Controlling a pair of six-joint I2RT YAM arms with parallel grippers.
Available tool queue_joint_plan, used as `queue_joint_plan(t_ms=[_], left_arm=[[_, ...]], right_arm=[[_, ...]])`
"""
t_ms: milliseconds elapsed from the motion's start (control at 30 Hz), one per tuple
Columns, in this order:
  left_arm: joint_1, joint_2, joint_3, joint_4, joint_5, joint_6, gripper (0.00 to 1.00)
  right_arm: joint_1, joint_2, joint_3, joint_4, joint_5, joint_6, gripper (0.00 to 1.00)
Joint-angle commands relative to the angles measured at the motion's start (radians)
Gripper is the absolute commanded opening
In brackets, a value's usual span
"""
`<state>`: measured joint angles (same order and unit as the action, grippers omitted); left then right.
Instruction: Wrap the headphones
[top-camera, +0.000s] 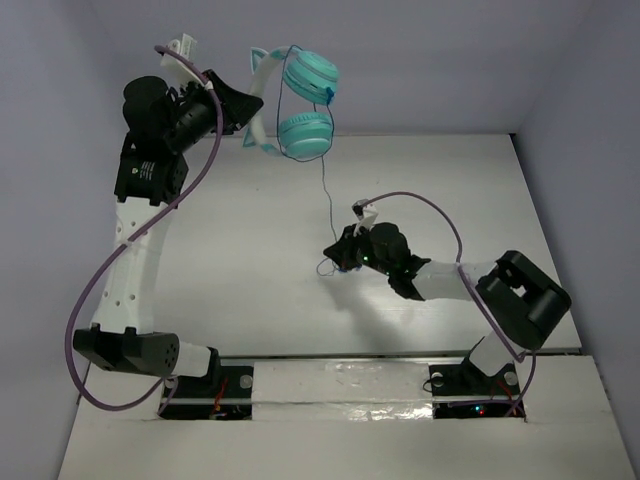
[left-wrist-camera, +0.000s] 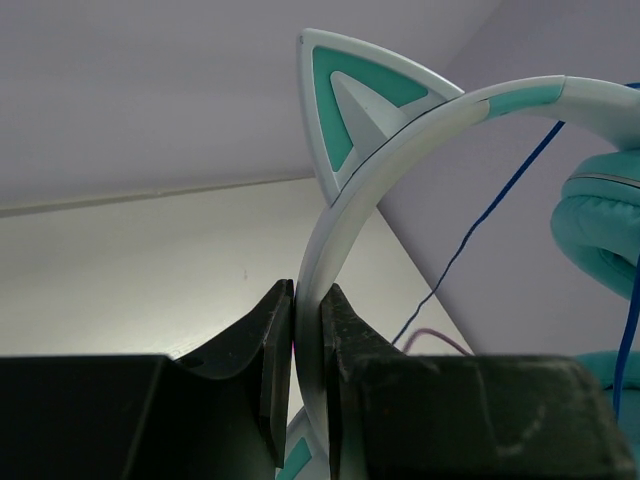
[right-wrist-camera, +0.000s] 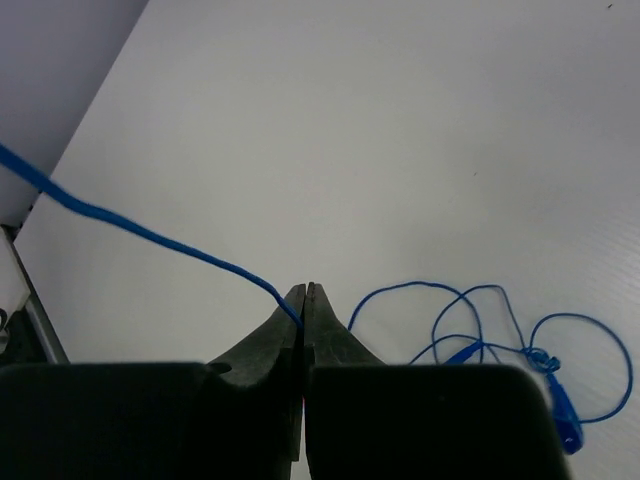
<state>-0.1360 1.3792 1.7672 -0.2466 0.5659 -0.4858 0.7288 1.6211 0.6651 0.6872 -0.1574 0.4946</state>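
The teal headphones (top-camera: 305, 105) hang in the air at the back of the table. My left gripper (top-camera: 243, 110) is shut on their pale headband (left-wrist-camera: 345, 215), just below a cat-ear point (left-wrist-camera: 350, 110). Both earcups hang to its right. The thin dark-blue cord (top-camera: 326, 190) runs down from the earcups to my right gripper (top-camera: 342, 252), which is shut on the cord (right-wrist-camera: 150, 235) low over the table. The rest of the cord lies in loose loops (right-wrist-camera: 480, 330) on the table, with the plug (right-wrist-camera: 565, 420) at their right.
Purple robot cables (top-camera: 190, 185) loop along both arms. The white table (top-camera: 250, 250) ends at grey walls at the back and on both sides. The arm bases stand on a white ledge (top-camera: 340, 385) at the near edge.
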Motion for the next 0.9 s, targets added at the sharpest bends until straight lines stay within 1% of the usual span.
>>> queue_joint_plan(t_ms=[0, 33, 67, 133, 167, 233, 267, 367, 467, 567, 700, 867], left_arm=[[0.007, -0.025, -0.067, 0.128, -0.122, -0.051, 0.00], [0.007, -0.026, -0.086, 0.138, -0.150, -0.048, 0.00], [0.007, -0.029, -0.103, 0.144, -0.216, -0.042, 0.00], [0.007, -0.037, -0.158, 0.156, -0.273, -0.034, 0.00], [0.007, -0.039, -0.173, 0.158, -0.341, -0.021, 0.00], [0.007, -0.046, -0.227, 0.174, -0.395, -0.017, 0.00], [0.007, -0.048, -0.244, 0.188, -0.440, -0.016, 0.00], [0.007, -0.051, -0.298, 0.205, -0.503, -0.014, 0.00], [0.007, -0.060, -0.348, 0.240, -0.556, -0.019, 0.00], [0.007, -0.060, -0.391, 0.240, -0.622, -0.019, 0.00], [0.007, -0.036, -0.426, 0.271, -0.659, -0.008, 0.00], [-0.054, -0.003, -0.434, 0.251, -0.745, 0.041, 0.00]], right_arm=[[0.085, -0.073, 0.065, -0.142, 0.094, -0.007, 0.00], [0.102, -0.104, 0.079, -0.184, 0.139, -0.011, 0.00], [0.121, -0.119, 0.085, -0.260, 0.153, -0.011, 0.00], [0.173, -0.147, 0.105, -0.346, 0.229, -0.019, 0.00], [0.193, -0.174, 0.131, -0.430, 0.251, -0.021, 0.00], [0.239, -0.199, 0.155, -0.506, 0.286, -0.022, 0.00], [0.253, -0.217, 0.183, -0.576, 0.297, -0.024, 0.00], [0.308, -0.242, 0.218, -0.684, 0.334, -0.025, 0.00], [0.349, -0.265, 0.261, -0.788, 0.335, -0.018, 0.00], [0.401, -0.285, 0.312, -0.869, 0.366, -0.016, 0.00], [0.457, -0.309, 0.379, -0.956, 0.397, -0.027, 0.00], [0.498, -0.336, 0.500, -1.089, 0.479, -0.063, 0.00]])
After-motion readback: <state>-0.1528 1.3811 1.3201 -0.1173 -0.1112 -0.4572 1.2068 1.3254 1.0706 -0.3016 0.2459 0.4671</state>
